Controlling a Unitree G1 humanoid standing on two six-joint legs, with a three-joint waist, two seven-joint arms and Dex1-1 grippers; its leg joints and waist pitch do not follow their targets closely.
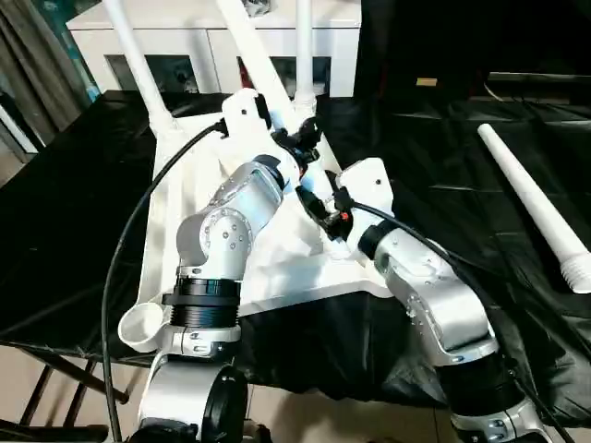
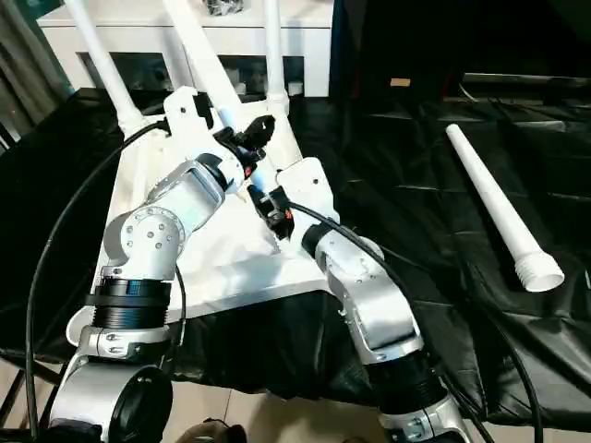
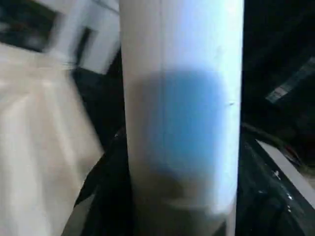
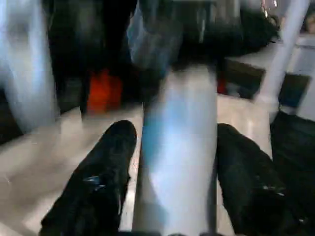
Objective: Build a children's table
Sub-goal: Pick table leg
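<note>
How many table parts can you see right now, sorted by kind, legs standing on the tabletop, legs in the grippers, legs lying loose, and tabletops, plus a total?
Legs standing on the tabletop: 2, the far-left leg, the far-right leg
Legs in the grippers: 1, the tilted middle leg both grippers work on
Legs lying loose on the black cloth: 1, the loose leg
Tabletops: 1, the tabletop
Total: 5

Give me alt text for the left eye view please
Both silver robot arms reach over an upturned white tabletop on black cloth, meeting at a slanted white leg. Two more legs stand in far corners; a fourth leg lies loose at right.
</note>
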